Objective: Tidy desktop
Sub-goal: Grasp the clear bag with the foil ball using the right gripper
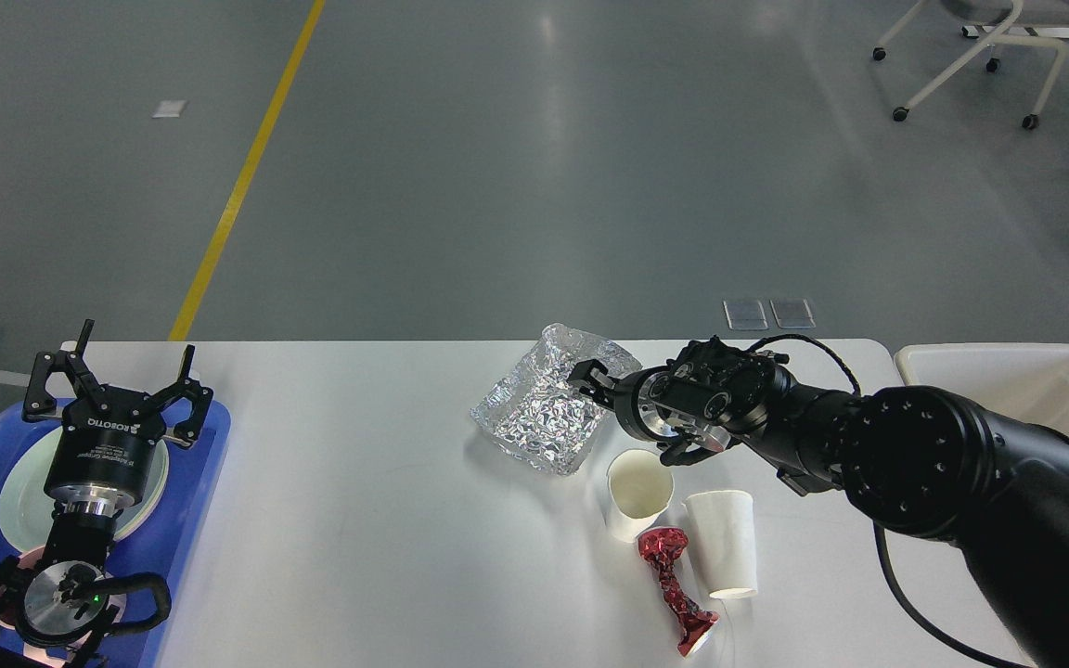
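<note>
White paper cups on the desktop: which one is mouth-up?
The white paper cup nearest the crumpled foil container, open mouth showing; the other white paper cup lies on its side.

the left gripper (109,382) carries the brand name "robotiq" in white letters on its black body, printed upright in the head view. beneath it runs a smaller line of white print, too small to read. nothing else in view bears text, labels or numbers that can be read.
</note>
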`<move>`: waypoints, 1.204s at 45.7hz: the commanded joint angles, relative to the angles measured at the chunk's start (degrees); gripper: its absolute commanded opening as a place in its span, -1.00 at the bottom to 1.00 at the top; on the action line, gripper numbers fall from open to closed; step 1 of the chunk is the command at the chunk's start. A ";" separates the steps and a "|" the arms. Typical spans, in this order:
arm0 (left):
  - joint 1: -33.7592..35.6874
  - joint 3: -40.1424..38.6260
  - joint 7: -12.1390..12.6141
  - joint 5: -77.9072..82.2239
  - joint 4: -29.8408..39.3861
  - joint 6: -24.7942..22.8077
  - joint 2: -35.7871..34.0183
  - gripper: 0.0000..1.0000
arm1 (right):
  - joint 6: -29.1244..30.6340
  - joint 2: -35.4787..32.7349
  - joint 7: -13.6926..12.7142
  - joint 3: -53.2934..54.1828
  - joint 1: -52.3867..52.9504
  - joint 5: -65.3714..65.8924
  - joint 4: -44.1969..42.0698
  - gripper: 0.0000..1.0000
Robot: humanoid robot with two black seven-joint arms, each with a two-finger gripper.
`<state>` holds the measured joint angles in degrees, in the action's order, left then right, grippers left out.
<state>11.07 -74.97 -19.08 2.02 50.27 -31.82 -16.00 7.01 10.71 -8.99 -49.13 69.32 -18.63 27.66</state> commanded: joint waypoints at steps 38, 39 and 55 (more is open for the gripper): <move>0.00 0.00 0.00 0.00 0.00 0.00 0.00 0.93 | -2.53 -0.16 0.20 1.84 -3.67 0.44 1.17 0.73; 0.00 0.00 0.00 0.00 0.00 0.00 0.00 0.93 | -2.53 -0.16 0.20 1.93 -3.67 0.44 1.17 0.70; 0.00 0.00 -0.08 0.00 0.00 0.00 0.00 0.93 | -2.62 -0.25 1.34 4.04 -4.81 0.44 1.17 0.22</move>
<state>11.07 -74.97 -19.16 2.02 50.27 -31.82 -16.00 4.39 10.53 -8.50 -45.62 65.20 -18.19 28.82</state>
